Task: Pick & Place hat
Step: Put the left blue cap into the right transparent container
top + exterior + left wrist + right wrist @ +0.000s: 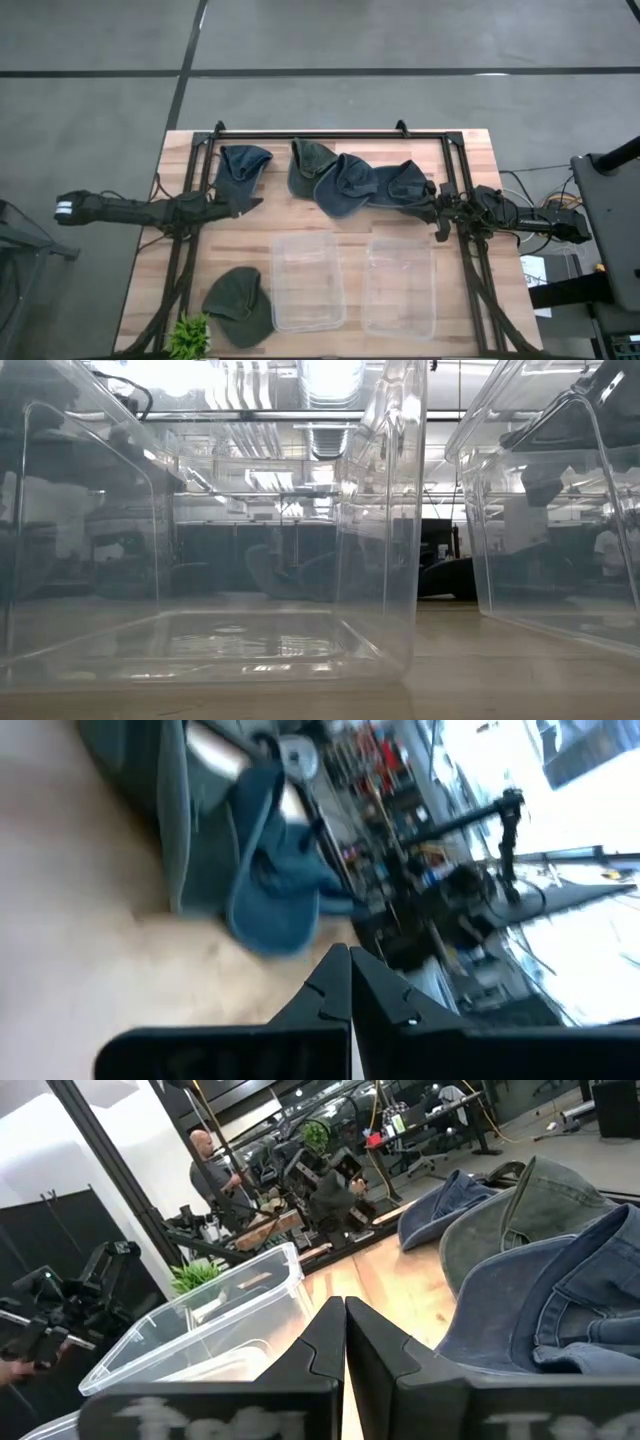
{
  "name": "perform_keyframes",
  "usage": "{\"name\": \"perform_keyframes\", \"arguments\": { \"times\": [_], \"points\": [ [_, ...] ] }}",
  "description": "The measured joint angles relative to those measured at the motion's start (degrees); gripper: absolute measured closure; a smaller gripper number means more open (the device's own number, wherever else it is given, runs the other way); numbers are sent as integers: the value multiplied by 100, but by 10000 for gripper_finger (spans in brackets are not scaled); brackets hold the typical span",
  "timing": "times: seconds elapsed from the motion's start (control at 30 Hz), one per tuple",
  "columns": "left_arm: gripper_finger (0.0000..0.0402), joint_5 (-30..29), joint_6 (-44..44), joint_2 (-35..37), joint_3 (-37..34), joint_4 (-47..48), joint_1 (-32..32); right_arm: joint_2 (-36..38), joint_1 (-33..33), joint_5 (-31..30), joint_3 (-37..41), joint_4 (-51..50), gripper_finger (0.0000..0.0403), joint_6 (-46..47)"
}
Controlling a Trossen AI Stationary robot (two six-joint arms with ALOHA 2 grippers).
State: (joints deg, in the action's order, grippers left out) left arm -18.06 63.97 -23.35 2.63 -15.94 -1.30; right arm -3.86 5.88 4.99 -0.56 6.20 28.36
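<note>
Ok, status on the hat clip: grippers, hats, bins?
Left gripper shut, empty, by the far-left hat. Right gripper shut, empty, beside the overlapping hats. Both clear bins empty; nothing blocking.

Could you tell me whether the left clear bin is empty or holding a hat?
Empty: the left clear bin shows only bare table through its bottom; the hats lie outside it.

Left claw closed, arm raised at left edge; right claw closed, arm at right edge.
</note>
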Motion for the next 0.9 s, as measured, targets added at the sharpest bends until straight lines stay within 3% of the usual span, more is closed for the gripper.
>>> {"name": "perform_keyframes", "arguments": {
  "times": [0.2,0.37,0.53,0.63,0.77,0.9],
  "points": [
    [378,13,-1728,-70,1009,343,0,0,1,-9,0,4,394,22],
    [325,-159,-2655,-330,2044,1573,-5,0,1,-50,0,5,394,131],
    [276,-1500,-2278,-739,2793,2862,-16,0,1,-63,2,7,394,122],
    [260,-2163,-2289,-1118,3227,4175,-16,0,1,-66,2,7,394,81],
    [245,-2426,-2287,-1774,3607,5238,-20,-2,-1,-63,2,4,394,70],
    [237,-2379,-2423,-2490,3702,5100,-9,-8,1,-63,2,-83,394,61]
  ]
}}
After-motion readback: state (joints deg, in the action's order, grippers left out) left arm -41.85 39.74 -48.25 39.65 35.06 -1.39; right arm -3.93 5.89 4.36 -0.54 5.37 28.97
